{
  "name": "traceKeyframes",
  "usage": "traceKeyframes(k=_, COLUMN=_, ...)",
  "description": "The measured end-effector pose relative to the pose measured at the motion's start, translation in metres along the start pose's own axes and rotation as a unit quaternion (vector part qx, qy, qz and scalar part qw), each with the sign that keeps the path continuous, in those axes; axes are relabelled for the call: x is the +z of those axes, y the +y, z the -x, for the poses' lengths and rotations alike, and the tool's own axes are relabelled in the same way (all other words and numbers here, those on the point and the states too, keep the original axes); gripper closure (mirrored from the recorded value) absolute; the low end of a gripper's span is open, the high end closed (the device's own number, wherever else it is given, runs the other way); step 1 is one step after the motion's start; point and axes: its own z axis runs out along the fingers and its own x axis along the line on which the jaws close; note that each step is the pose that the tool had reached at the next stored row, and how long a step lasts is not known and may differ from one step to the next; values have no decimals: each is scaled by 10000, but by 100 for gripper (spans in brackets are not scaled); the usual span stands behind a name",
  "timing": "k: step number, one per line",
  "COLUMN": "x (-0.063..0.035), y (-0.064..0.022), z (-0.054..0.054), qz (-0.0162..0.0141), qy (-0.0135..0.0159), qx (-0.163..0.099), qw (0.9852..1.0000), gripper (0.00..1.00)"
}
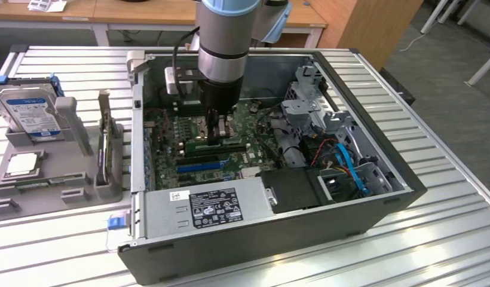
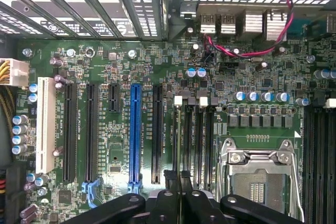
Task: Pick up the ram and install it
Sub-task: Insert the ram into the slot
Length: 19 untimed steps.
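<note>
My gripper reaches down inside the open computer case, just over the motherboard. In the wrist view its black fingertips are pressed together on a thin strip seen edge-on, the ram. The strip runs along the outermost of the dark memory slots, in line with that slot's white latch. In the exterior view the ram shows as a narrow green strip under the fingers, low against the board. Whether it is seated in the slot I cannot tell.
A CPU socket with a metal frame lies beside the memory slots, and a blue expansion slot on the other side. The power supply, a black shroud and blue cables crowd the case. A grey parts holder with a hard drive stands outside.
</note>
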Motion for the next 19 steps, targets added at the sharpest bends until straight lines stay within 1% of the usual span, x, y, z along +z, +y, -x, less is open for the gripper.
traceKeyframes(k=5, x=-5, y=0, z=0, qz=2, qy=-1, qx=0, qw=10000, gripper=88)
traceKeyframes(k=7, x=-7, y=-4, z=-1, qz=20, qy=1, qx=0, qw=10000, gripper=88)
traceKeyframes(k=8, x=-7, y=-4, z=-1, qz=23, qy=2, qx=0, qw=10000, gripper=88)
traceKeyframes(k=19, x=5, y=-4, z=0, qz=23, qy=1, qx=0, qw=10000, gripper=88)
